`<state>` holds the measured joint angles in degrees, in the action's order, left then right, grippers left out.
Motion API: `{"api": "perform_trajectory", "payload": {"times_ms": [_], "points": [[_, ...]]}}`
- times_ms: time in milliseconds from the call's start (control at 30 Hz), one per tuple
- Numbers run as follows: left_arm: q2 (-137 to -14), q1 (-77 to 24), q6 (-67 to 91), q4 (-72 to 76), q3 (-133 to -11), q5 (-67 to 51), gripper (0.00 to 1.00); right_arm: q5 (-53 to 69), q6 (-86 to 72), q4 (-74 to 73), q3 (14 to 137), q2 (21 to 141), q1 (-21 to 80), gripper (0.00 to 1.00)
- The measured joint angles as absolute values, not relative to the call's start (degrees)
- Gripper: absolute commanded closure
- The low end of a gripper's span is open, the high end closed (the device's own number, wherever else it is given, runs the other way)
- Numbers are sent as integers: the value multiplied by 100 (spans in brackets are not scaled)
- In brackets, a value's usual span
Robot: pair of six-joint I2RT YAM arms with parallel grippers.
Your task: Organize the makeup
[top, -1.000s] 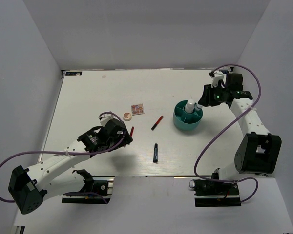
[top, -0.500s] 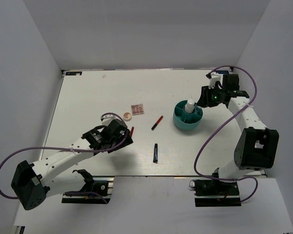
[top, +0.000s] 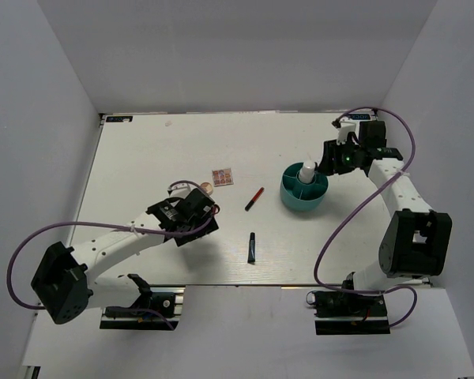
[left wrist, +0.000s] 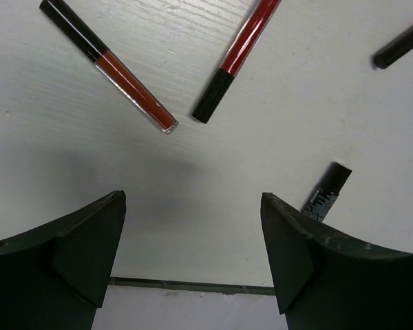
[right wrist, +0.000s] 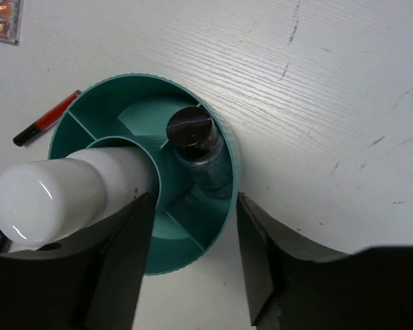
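My left gripper (left wrist: 193, 240) hangs open over bare table, nothing between its fingers. Just beyond it lie a clear red tube with a black cap (left wrist: 124, 75) and a red-and-black tube (left wrist: 237, 58); a dark tube (left wrist: 327, 192) lies by the right finger. From above I see another red-and-black tube (top: 254, 198), a black tube (top: 252, 247), the pink palette (top: 222, 176) and the beige compact (top: 207, 188). My right gripper (right wrist: 193, 234) is open astride the teal tub's rim (right wrist: 224, 199). A white bottle (right wrist: 48, 199) and a dark-capped bottle (right wrist: 193, 134) stand inside the tub.
The table's near edge (left wrist: 193, 283) runs just below my left fingers. White walls enclose the table on three sides. The right arm's purple cable (top: 355, 209) loops beside the tub (top: 304, 197).
My left gripper has come down lower over the bare table, opening a little wider. My right gripper has widened around the dark-capped bottle, which stands free in the tub.
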<state>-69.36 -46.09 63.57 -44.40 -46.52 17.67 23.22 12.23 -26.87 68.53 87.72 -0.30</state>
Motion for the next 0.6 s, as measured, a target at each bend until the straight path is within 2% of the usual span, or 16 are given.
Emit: {"api": "perform_trajectory", "payload": {"times_ms": [33, 67, 167, 267, 333, 400, 533, 600], "points": [[-6965, -4589, 6396, -4482, -4681, 1785, 13, 2276, 1221, -2689, 6851, 8726, -32, 50], [-6995, -4560, 6438, -4519, -4705, 1802, 14, 2220, 1216, -2687, 6842, 8654, -36, 61], [-7043, -4397, 6528, -4611, -4716, 1850, 19, 1966, 1125, -2596, 6676, 8215, -67, 84], [-7100, -4115, 6602, -4587, -4652, 1846, 24, 1675, 1024, -2427, 6429, 7655, -158, 95], [-7175, -3898, 6637, -4541, -4550, 1820, 29, 1457, 943, -2276, 6208, 7262, -237, 95], [-7345, -3677, 6659, -4532, -4525, 1780, 33, 1286, 910, -2126, 5966, 6930, -309, 91], [-7817, -3409, 6700, -4499, -4624, 1750, 35, 1100, 880, -1920, 5500, 6431, -423, 80], [-8112, -3301, 6711, -4528, -4775, 1741, 35, 1083, 847, -1916, 5315, 6283, -464, 79]]}}
